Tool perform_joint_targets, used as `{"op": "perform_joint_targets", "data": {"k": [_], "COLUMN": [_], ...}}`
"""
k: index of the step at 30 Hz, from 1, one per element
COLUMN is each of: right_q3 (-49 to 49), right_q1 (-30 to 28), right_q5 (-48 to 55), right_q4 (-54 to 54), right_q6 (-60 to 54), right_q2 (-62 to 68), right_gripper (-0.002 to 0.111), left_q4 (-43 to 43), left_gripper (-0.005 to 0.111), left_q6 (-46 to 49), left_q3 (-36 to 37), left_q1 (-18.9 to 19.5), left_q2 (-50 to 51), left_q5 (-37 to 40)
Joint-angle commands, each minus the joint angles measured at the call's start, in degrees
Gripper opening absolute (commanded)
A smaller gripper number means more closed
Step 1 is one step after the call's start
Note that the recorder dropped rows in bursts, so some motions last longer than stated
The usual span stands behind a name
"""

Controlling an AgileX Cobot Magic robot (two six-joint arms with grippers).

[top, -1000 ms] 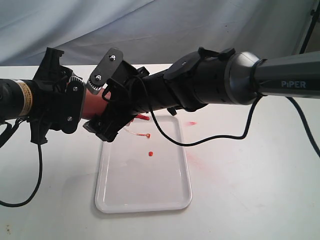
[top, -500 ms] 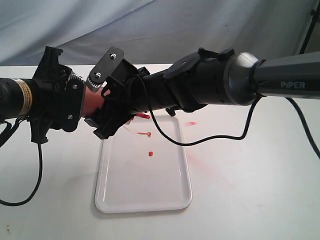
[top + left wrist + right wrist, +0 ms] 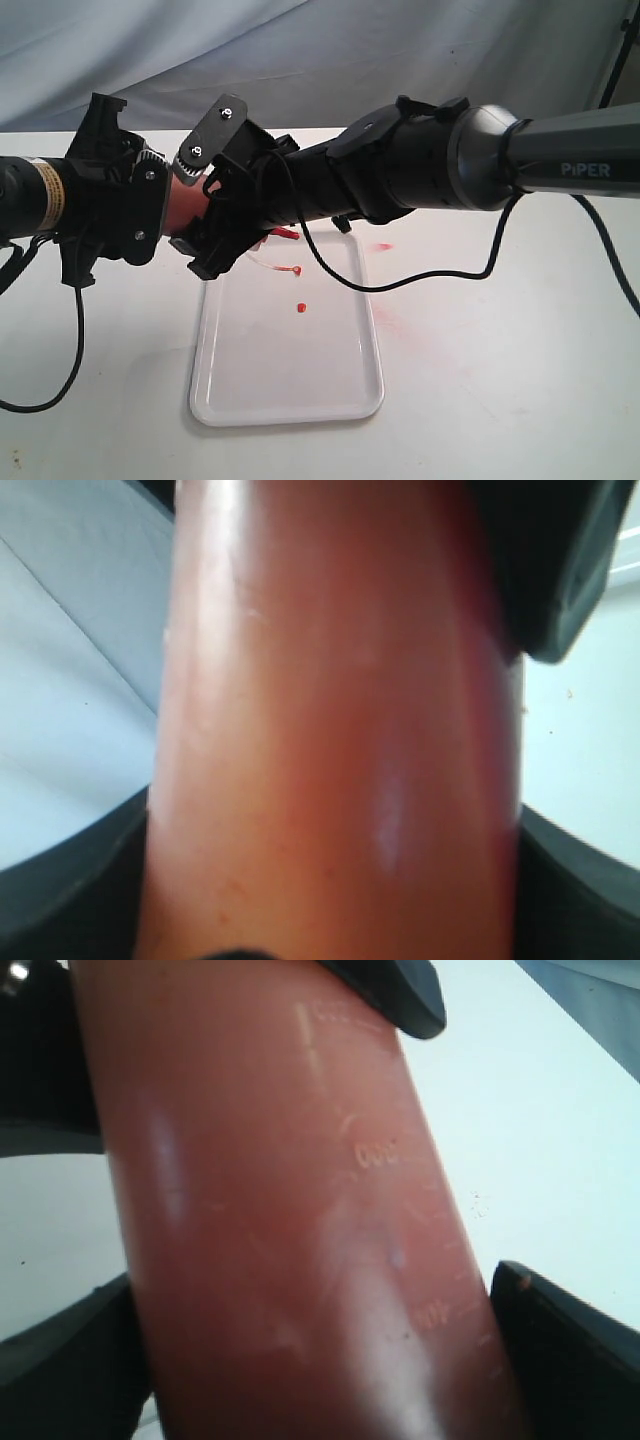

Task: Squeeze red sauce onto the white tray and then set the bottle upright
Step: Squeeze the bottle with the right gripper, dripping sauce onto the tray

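Note:
The bottle [image 3: 188, 200] is held off the table, lying roughly level over the far left end of the white tray [image 3: 285, 380]. Only a strip of its orange-red body shows between the two grippers. My left gripper [image 3: 160, 205] is shut on its body, and my right gripper [image 3: 218, 215] is shut on it closer to the nozzle. The red nozzle [image 3: 286, 233] pokes out over the tray. One small blob of red sauce [image 3: 300, 307] lies on the tray, and the bottle's red cap hangs on its thin strap. The bottle [image 3: 340, 730] fills the left wrist view, and the bottle [image 3: 280, 1210] fills the right wrist view.
Faint pink smears [image 3: 380, 247] mark the white table right of the tray, with a second smear [image 3: 395, 325] nearer. A black cable [image 3: 420, 280] hangs from the right arm across the tray's far right corner. A light cloth backdrop stands behind the table.
The right gripper and the bottle's nozzle end have stayed in place. The tray and the sauce blob are as before.

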Motion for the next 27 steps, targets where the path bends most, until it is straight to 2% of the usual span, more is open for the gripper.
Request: {"op": "perform_joint_targets", "data": {"k": [1,9,27], "right_q3": [-0.39,-0.39,-0.39], "right_q1": [1.61,1.61,1.61], "right_q5": [3.98,8.85,9.01], "right_q4": [0.79,0.79,0.79], "right_q6": [-0.14,-0.14,-0.14], "right_q2": [0.04,0.14,0.24], "right_gripper": [0.0,0.0,0.0], "left_q4": [0.12,0.12,0.12], "left_gripper": [0.0,0.0,0.0], "left_q6": [-0.48,-0.48,-0.48], "left_q3": [-0.77,-0.77,-0.77], "left_q1": [-1.25,-1.25,-1.25], "left_q2": [-0.99,-0.99,-0.99], "left_q5": [-6.58,-7.05,-9.59]}}
